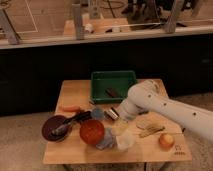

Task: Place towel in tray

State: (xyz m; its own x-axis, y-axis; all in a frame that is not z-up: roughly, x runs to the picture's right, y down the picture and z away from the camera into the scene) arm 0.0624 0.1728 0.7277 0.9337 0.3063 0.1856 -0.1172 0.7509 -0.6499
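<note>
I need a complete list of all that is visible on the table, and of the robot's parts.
table: one, light wood, centre.
tray: one, green, back of table.
dark item: one, brown, inside tray.
plate: one, dark purple, front left.
orange stick: one, orange, behind plate.
bowl: one, orange-red, front centre.
towel: one, pale grey-blue, front edge, beside bowl.
cup: one, translucent, right of towel.
disc: one, blue-grey, behind bowl.
fruit: one, orange, front right.
arm: one, white, reaching from right.
gripper: one, open, empty, low over table before tray.
</note>
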